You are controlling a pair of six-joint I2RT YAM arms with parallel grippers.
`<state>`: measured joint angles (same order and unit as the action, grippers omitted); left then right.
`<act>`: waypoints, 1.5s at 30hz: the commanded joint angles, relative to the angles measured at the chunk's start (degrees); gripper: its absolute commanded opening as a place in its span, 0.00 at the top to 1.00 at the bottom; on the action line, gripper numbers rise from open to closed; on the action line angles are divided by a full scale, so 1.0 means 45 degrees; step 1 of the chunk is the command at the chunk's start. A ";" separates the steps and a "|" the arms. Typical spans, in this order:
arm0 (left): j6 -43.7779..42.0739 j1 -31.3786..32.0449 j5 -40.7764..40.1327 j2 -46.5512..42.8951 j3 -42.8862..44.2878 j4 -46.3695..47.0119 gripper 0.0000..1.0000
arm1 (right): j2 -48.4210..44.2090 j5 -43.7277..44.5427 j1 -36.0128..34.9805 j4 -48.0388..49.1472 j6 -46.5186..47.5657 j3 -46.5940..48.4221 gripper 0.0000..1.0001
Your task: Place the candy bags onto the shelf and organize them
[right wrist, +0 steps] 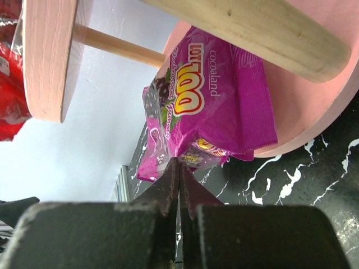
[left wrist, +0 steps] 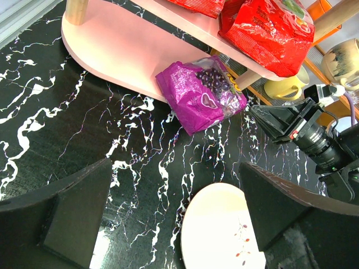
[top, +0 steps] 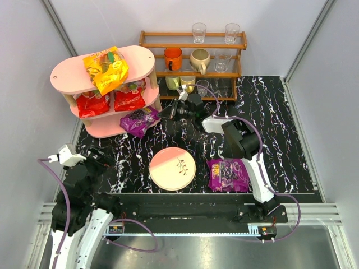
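**Purple bag half-seated on lowest tier; right fingers closed at its edge**

Shelf (top: 140, 56) contents, top down:
- The orange-yellow bag (top: 105, 69) is on the top tier, tilted and overhanging the front rim.
- Two red bags (top: 92, 103) stand side by side on the middle tier.
- One purple bag (top: 140, 120) is on the lowest tier, only partly. Its outer end hangs off the board onto the table (top: 269, 112).

A second purple bag (top: 229, 175) lies flat on the table, just right of the plate (top: 172, 168). The brown rack (top: 193, 39) behind holds mugs and glasses and is not part of the job.

Right gripper (right wrist: 178, 168): the fingers are pressed together with no gap visible. Their tips are at the crinkled end seam of the purple bag on the shelf. I cannot tell whether a sliver of film is caught between them or they merely touch it.

Left gripper (left wrist: 174, 224): spread wide with nothing between the fingers. It hovers over the table near the plate, well apart from any bag.

Handling judgement: the pouches look light, soft and glossy — likely to slide on the smooth board, and to crumple under a push instead of moving as one piece. The best hold is probably a flat crimped seam at one end, not the puffy middle. The contents are probably loose pieces, so a bag hung by one seam should sag. The shelf's purple bag likely needs seating further in, past the wooden post. The second purple bag is not yet picked up.
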<state>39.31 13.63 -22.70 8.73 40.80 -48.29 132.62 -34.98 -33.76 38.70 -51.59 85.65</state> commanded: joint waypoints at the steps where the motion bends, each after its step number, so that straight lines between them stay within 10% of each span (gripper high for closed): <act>1: -0.0025 0.0038 0.0103 0.0032 0.0309 0.0615 0.01 | 0.0215 0.0118 -0.0057 -0.0455 -0.0331 0.0811 1.00; 45: -0.0064 0.0038 -0.0093 0.0110 0.0270 0.0439 0.01 | 0.3165 0.1640 -0.0662 -0.3580 -0.1308 0.5791 1.00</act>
<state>39.35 13.63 -22.74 8.73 40.80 -48.31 146.17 -29.52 -34.98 19.86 -55.37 108.33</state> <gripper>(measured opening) 0.987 0.007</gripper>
